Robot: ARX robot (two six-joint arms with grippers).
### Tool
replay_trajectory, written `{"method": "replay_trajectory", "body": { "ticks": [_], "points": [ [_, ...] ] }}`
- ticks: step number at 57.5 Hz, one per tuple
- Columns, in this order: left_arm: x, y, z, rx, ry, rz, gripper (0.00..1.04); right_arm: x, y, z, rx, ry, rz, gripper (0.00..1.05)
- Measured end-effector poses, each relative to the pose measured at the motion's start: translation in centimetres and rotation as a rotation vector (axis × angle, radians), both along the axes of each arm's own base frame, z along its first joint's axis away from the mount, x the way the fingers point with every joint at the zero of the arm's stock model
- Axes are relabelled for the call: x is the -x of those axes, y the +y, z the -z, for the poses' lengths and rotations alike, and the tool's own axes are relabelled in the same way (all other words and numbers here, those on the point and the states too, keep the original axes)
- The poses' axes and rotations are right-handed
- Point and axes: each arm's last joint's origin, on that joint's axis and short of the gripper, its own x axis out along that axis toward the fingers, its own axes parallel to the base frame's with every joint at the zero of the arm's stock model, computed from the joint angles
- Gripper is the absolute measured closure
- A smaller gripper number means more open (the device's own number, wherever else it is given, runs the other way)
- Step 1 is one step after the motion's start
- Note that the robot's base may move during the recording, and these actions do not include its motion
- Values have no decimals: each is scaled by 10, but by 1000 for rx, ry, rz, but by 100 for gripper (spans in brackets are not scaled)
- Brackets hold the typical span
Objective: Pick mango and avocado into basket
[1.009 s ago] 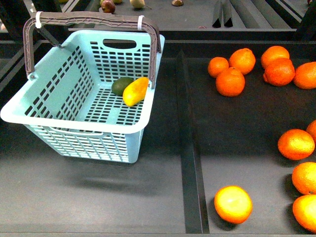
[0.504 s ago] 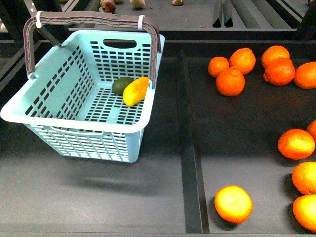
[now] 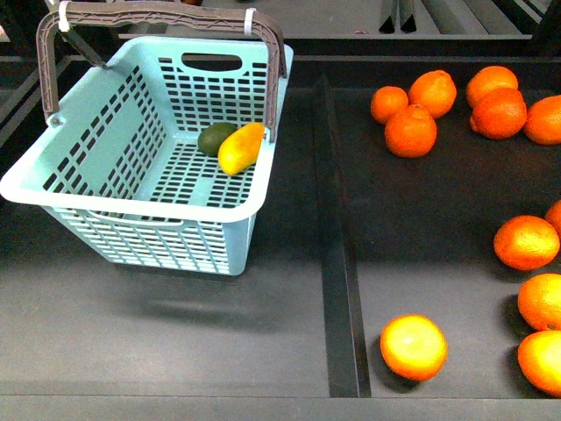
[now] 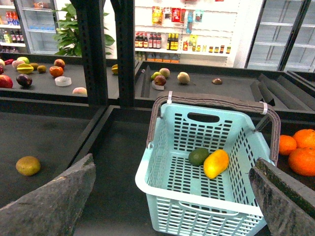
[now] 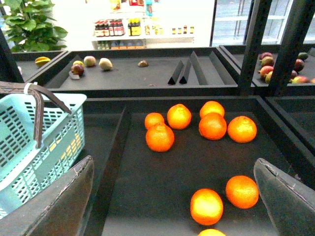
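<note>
The mango [image 3: 240, 147] lies on the floor of the basket [image 3: 140, 203], at its far right corner, touching the avocado [image 3: 216, 139] that sits just beside it on the left. From the front view I see the basket resting on the dark worktop [image 3: 175, 342] in the left bay, its grey-brown handles [image 3: 162, 15] swung up over the far rim, and a raised divider [image 3: 337, 263] between it and the right bay. That right bay holds loose oranges [image 3: 410, 130]: a cluster at the far side, more along the right edge, and one [image 3: 413, 347] near me close to the divider. None of them touches the basket, and nothing covers its open top. The front view shows neither arm. My left wrist view looks down into the basket from its near side, with both fruits plainly inside, and it adds a lone brownish fruit [image 4: 28, 165] on the bay beyond, plus store shelves behind. The left gripper [image 4: 167, 206] has its dark fingers [image 4: 54, 199] spread wide at the frame's corners, holding nothing. The right wrist view catches only the basket's corner and the oranges; the right gripper [image 5: 177, 206] is likewise spread apart and empty.
</note>
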Motion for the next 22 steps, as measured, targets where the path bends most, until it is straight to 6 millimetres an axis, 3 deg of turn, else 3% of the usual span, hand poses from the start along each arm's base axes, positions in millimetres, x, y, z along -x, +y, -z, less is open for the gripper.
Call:
{"method": "replay_trajectory", "body": {
  "ticks": [22],
  "points": [
    [0, 0, 0, 0, 0, 0, 9, 0, 0, 0, 0, 0, 0, 9]
  ]
}}
